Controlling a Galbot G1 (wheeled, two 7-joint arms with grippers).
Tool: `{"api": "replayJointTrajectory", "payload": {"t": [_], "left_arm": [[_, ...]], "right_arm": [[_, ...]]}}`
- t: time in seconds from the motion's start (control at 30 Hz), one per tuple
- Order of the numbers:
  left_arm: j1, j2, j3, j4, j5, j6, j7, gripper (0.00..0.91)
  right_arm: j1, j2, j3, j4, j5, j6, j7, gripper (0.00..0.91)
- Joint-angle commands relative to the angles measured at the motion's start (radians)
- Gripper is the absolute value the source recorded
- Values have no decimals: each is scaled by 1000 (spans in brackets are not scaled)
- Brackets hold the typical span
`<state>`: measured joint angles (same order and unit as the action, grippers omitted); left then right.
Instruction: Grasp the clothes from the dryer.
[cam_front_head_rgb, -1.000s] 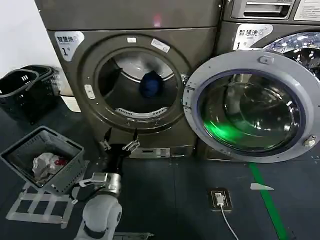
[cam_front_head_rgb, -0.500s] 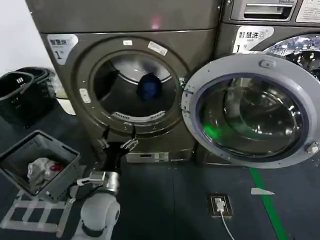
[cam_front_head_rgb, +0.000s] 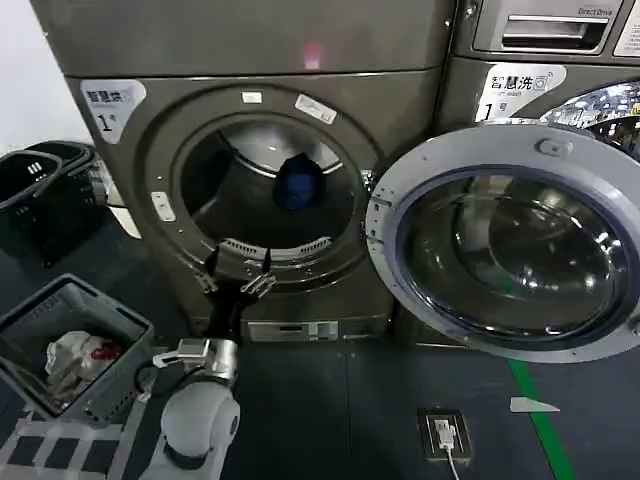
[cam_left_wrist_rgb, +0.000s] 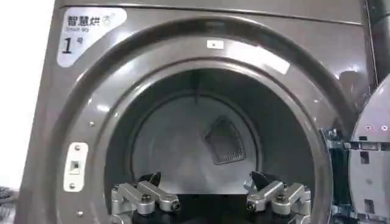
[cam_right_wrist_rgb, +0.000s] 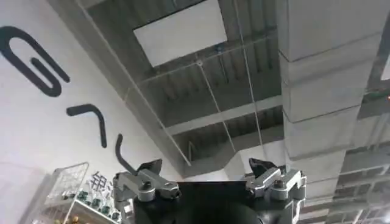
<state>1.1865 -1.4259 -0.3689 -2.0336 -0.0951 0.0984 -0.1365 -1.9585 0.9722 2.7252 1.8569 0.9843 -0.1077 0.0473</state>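
Dryer (cam_front_head_rgb: 250, 180) big, in front of us, door (cam_front_head_rgb: 510, 240) swung wide to our right. Clothes (cam_front_head_rgb: 298, 182), small blue lump, sit deep at back of drum. Left gripper (cam_front_head_rgb: 237, 284) low at porthole's bottom lip, fingers spread wide, holding nothing. Right gripper (cam_right_wrist_rgb: 210, 182) points at ceiling, also wide, empty.

We think: fingers could bump lip going in. Reach may fall short. Blue lump could slip out.

Hard to see: lump hides in left wrist view; how many clothes, unknown. Basket (cam_front_head_rgb: 70, 345) partly cut off.
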Motion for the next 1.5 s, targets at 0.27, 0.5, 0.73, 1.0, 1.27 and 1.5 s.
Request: {"api": "replayJointTrajectory", "payload": {"t": [0.27, 0.5, 0.73, 1.0, 1.27, 1.5], "left_arm": [[-4, -1, 1, 3, -1, 1, 1, 907], [-4, 2, 1, 1, -2, 2, 1, 907], [-5, 6, 1, 0, -2, 4, 3, 907], [0, 8, -2, -2, 0, 5, 5, 907], [3, 2, 21, 14, 8, 5, -2, 907], [-2, 3, 19, 19, 8, 5, -4, 907]], "right_arm": [[0, 0, 2, -2, -2, 2, 2, 907], [-4, -1, 5, -2, -2, 2, 2, 907], [-5, -1, 4, -1, -1, 2, 4, 907], [-2, 0, 2, 1, -1, 2, 4, 907], [1, 2, 2, -3, -3, 2, 4, 907], [6, 1, 0, -2, -4, 3, 4, 907]]}}
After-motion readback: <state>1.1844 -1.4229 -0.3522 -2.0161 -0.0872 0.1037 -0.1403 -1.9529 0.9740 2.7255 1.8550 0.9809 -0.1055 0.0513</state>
